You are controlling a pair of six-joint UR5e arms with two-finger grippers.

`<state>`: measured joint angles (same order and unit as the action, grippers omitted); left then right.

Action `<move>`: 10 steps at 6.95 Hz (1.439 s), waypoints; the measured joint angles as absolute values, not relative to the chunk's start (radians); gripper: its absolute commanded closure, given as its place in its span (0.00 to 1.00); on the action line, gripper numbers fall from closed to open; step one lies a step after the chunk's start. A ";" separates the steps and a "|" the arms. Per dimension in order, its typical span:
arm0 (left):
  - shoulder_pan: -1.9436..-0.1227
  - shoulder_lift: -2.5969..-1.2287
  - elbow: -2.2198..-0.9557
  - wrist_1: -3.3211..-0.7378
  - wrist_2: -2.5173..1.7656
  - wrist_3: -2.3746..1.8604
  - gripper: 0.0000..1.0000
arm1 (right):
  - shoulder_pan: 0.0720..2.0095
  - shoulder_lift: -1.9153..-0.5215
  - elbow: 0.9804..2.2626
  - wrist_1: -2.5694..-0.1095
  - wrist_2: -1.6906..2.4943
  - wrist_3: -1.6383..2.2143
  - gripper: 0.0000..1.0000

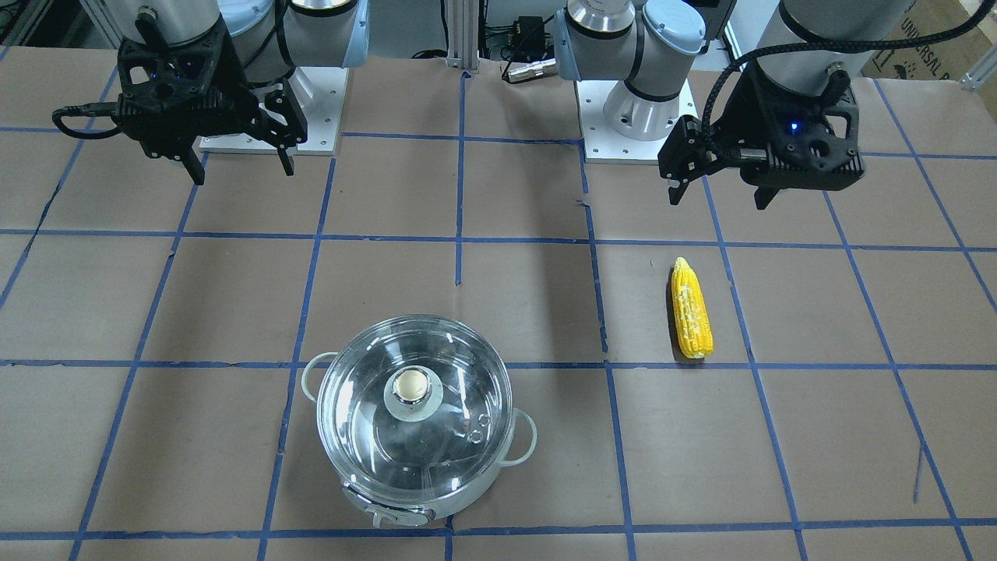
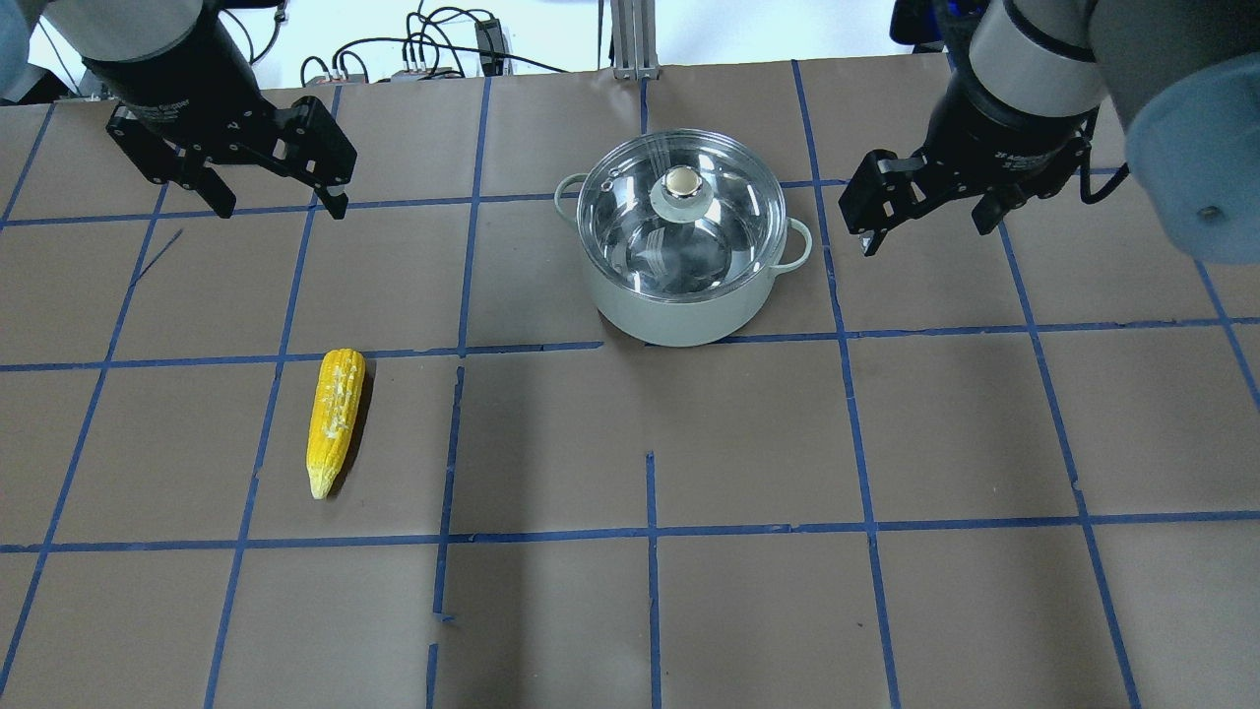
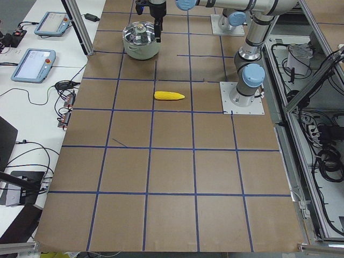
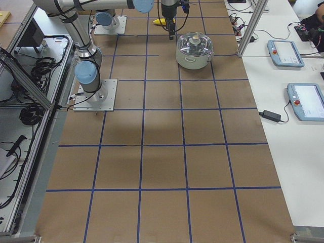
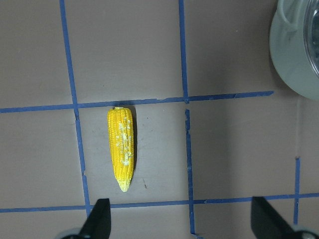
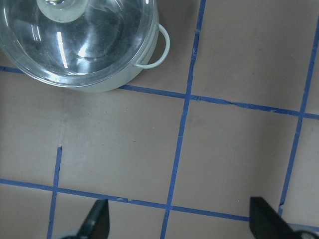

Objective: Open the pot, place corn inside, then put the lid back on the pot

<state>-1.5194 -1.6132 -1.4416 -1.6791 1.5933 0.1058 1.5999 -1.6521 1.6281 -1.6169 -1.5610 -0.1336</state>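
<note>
Left pincer (image 2: 283, 209), right pincer (image 2: 925, 236) agape, lid (image 2: 714, 246) on pot (image 2: 679, 320), corn (image 2: 335, 418) apart

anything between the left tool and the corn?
Nothing: only bare table paper and blue tape lines between the left tool and the corn, per the overhead view.

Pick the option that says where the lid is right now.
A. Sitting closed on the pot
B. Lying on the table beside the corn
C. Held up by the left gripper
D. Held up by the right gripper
A: the lid sits on the rim of the pot, while the left gripper and the right gripper are both open, empty and off to its sides.
</note>
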 measured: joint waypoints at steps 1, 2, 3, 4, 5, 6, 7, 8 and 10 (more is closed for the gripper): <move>-1.520 -1.613 -1.443 -1.678 1.594 0.106 0.00 | 1.600 -1.652 1.630 -1.619 -1.567 -0.133 0.00; -1.520 -1.612 -1.443 -1.677 1.594 0.106 0.00 | 1.600 -1.652 1.631 -1.621 -1.568 -0.132 0.00; -1.520 -1.612 -1.444 -1.677 1.594 0.106 0.00 | 1.600 -1.652 1.631 -1.622 -1.568 -0.132 0.00; -1.520 -1.612 -1.445 -1.677 1.594 0.107 0.00 | 1.601 -1.649 1.629 -1.623 -1.564 -0.132 0.01; -1.520 -1.611 -1.446 -1.677 1.594 0.107 0.00 | 1.605 -1.638 1.623 -1.625 -1.556 -0.125 0.01; -1.520 -1.611 -1.448 -1.677 1.593 0.107 0.00 | 1.620 -1.606 1.608 -1.640 -1.552 -0.100 0.01; -1.520 -1.610 -1.449 -1.677 1.593 0.107 0.00 | 1.657 -1.551 1.571 -1.665 -1.551 -0.058 0.02; -1.520 -1.610 -1.449 -1.677 1.593 0.107 0.00 | 1.711 -1.478 1.508 -1.677 -1.554 -0.003 0.02; -1.520 -1.610 -1.450 -1.677 1.592 0.107 0.00 | 1.818 -1.312 1.376 -1.713 -1.565 0.113 0.05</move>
<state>-1.5202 -1.6100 -1.4495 -1.6767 1.5924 0.1074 1.8178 -1.3116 1.3758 -1.7133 -1.5649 0.1131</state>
